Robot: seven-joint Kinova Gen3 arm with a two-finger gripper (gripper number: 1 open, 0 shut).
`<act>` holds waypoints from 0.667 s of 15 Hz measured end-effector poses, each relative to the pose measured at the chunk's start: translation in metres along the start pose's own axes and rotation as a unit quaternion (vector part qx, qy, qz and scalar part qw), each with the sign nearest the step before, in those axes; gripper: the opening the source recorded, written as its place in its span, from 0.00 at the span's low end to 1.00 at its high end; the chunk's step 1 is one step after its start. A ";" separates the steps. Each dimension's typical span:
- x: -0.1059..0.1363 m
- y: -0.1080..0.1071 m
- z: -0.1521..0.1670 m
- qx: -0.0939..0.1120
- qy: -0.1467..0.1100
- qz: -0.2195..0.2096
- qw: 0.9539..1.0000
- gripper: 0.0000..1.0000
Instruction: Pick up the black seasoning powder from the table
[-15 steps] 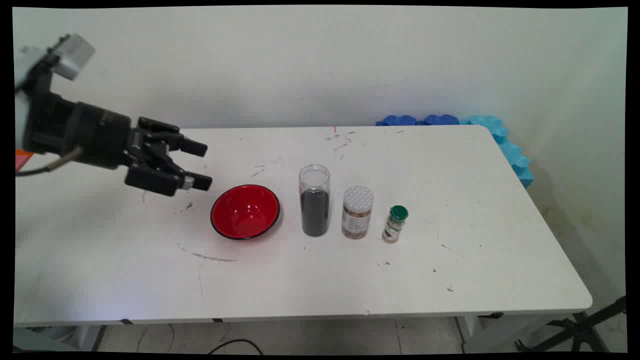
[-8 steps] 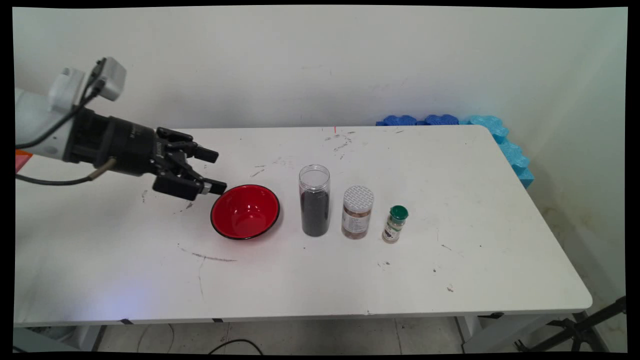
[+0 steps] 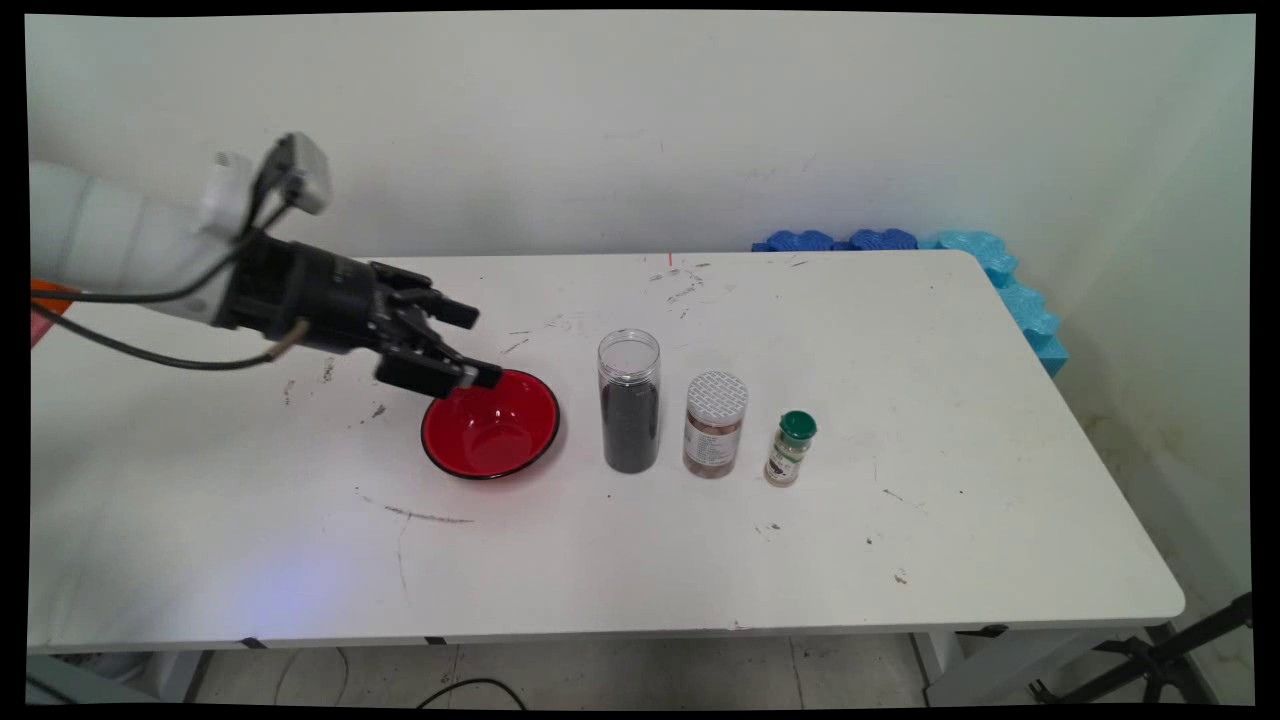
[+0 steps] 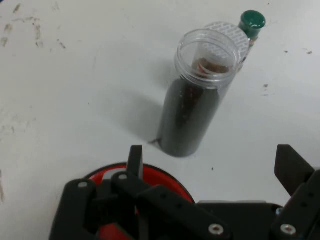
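Toward the table's (image 3: 300,560) left edge, the white arm (image 3: 110,240) reaches in low, and its black gripper (image 3: 468,345) hangs over the left rim of the red bowl (image 3: 490,425), its 2 fingers spread wide with nothing between them. In the 2 earlier pictures the gripper was farther left, well short of the bowl, then just at its rim; it has travelled steadily rightward along the row while its spread stayed the same. Nothing on the table has shifted in that time. The lower finger now shows in front of the bowl's far-left rim in the main view; whether it touches the rim cannot be told.

Right of the bowl, near the table's middle, stands a tall clear jar (image 3: 629,402) with no lid, filled most of the way with something dark. Just beside it is a shorter jar (image 3: 715,424) with a white patterned lid and brownish contents, and next to that a small spice bottle (image 3: 790,448) with a green cap. The 3 stand upright in a line, apart from one another.

In the hand view the tall jar (image 4: 197,97) sits straight ahead of the open fingers, the bowl's red rim (image 4: 155,176) below them. At the far right corner of the table lies blue foam (image 3: 960,255).
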 end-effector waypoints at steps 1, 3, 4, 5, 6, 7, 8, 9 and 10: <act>0.002 0.000 0.008 0.002 -0.002 0.000 1.000 1.00; 0.006 0.002 0.028 0.005 -0.006 -0.001 1.000 1.00; 0.008 0.003 0.037 0.005 -0.007 0.000 1.000 1.00; 0.010 0.005 0.047 0.003 -0.009 0.001 1.000 1.00; 0.011 0.007 0.056 -0.001 -0.011 0.005 1.000 1.00; 0.013 0.008 0.064 -0.003 -0.014 0.007 1.000 1.00; 0.013 0.009 0.069 -0.005 -0.015 0.009 1.000 1.00; 0.015 0.010 0.078 -0.007 -0.017 0.012 1.000 1.00; 0.016 0.010 0.085 -0.009 -0.018 0.014 1.000 1.00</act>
